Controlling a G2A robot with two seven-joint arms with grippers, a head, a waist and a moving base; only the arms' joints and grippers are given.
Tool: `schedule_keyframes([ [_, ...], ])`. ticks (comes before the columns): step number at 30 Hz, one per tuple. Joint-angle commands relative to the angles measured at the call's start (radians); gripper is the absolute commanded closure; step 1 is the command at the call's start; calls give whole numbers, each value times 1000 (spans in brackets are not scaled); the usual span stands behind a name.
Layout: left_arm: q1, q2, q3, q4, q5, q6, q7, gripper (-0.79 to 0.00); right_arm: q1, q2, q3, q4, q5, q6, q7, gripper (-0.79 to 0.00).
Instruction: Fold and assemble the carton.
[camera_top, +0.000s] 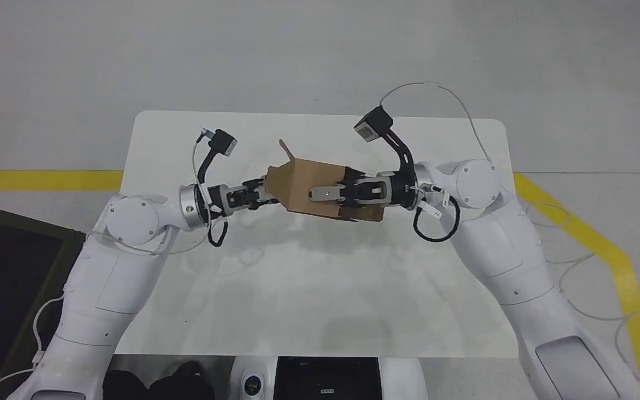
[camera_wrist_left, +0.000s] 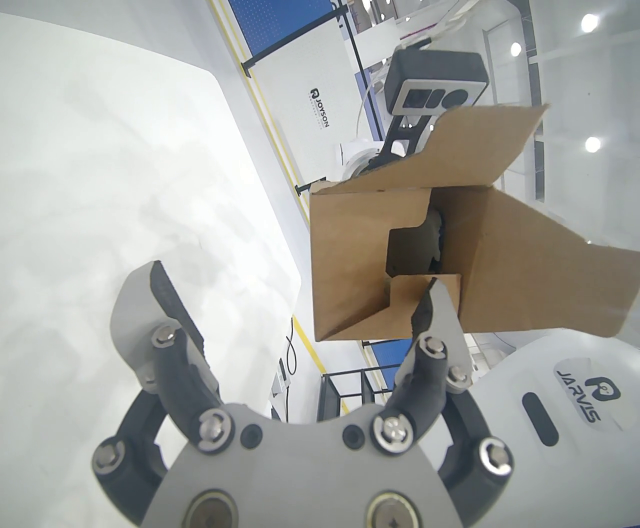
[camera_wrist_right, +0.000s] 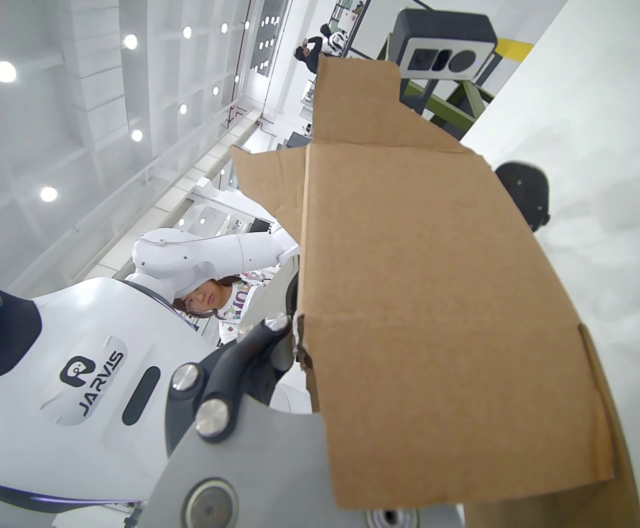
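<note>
Carton (camera_top: 298, 180) is hanging in the air above the bench (camera_top: 300, 300), between the two arms. Right tool (camera_top: 338, 191) is clamping a side wall, with one finger outside. Left tool (camera_wrist_left: 300, 305) is sitting with its fingers apart at the open end, and one fingertip (camera_wrist_left: 440, 310) looks to be touching a notched flap. Reckoning it's light, thin board that's creasing easily, with springy flaps. Gripping near fold lines is looking safer than mid-flap.

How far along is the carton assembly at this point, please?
The carton is already opened into a box shape and held above the table by the right gripper. In hand: the end facing the open left gripper, where notched inner flaps are folded in. Remaining: the two outer flaps there stand open.
</note>
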Motion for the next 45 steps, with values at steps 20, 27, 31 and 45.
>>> schedule_keyframes([
  [20, -8, 10, -56, 86, 10, -12, 29, -785, -25, 12, -42, -45, -45, 67, 147, 0],
  [27, -1, 8, -34, 71, 16, -11, 20, -785, -15, 8, -67, -65, -43, 76, 156, 0],
  [31, -2, 7, -19, 57, 19, -13, 10, -785, -5, 4, -77, -57, -33, 72, 141, 0],
  [45, 27, 11, -15, 44, -5, -8, -23, -785, 2, 5, -52, -17, -16, 61, 94, 0],
])
